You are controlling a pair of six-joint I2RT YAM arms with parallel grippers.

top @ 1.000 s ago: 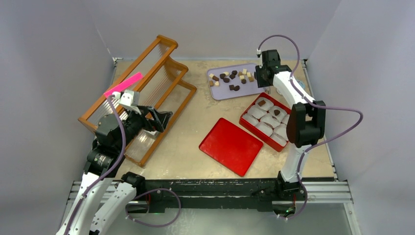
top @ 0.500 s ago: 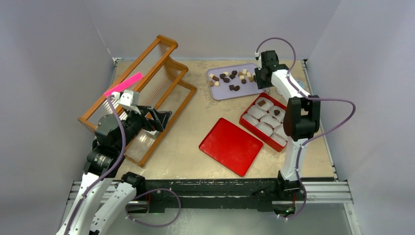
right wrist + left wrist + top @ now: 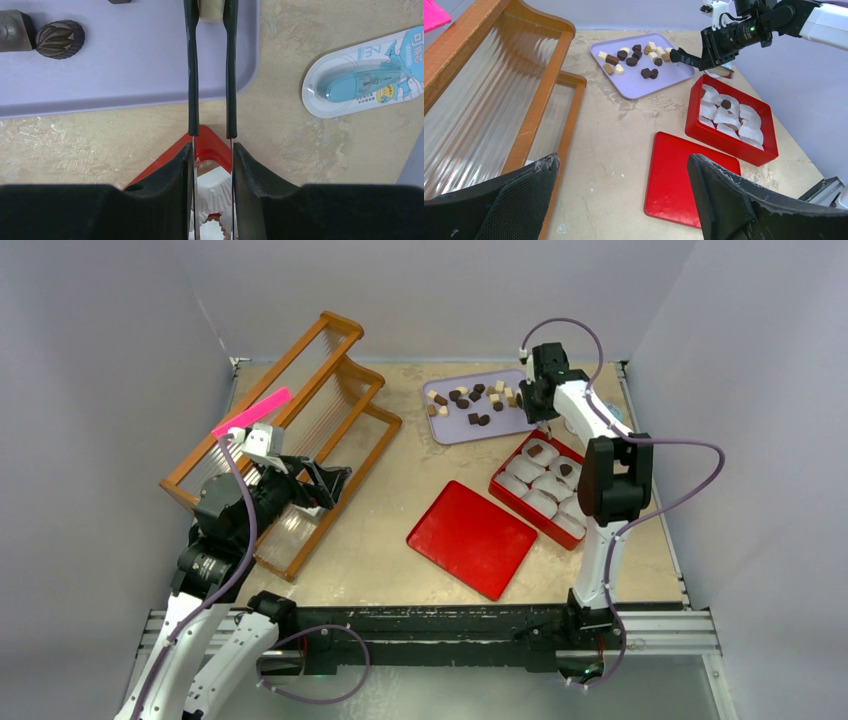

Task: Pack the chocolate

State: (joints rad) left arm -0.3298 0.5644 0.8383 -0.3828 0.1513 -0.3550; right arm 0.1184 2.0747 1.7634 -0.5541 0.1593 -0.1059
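right fingers [image 3: 192, 75] straddle a cream piece [image 3: 210, 11] near the edge of the lavender tray [image 3: 125, 75] and seem clenched on it (tips cropped), set to carry it to the red box [image 3: 729, 146]. other chocolate [image 3: 634, 55] lies on the tray. left fingers [image 3: 724, 200] hang spread, empty.

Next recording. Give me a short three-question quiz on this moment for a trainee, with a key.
1. True or false: the red lid is closed on the red box.
2. What is between the right tool's fingers? A) a dark chocolate B) a cream chocolate C) nothing
3. In the top view, how many paper cups in the box visibly hold chocolate?
Key:
1. False: the lid lies flat on the table beside the box.
2. B, over the lavender tray.
3. Two, both dark pieces; the right arm covers part of the box.
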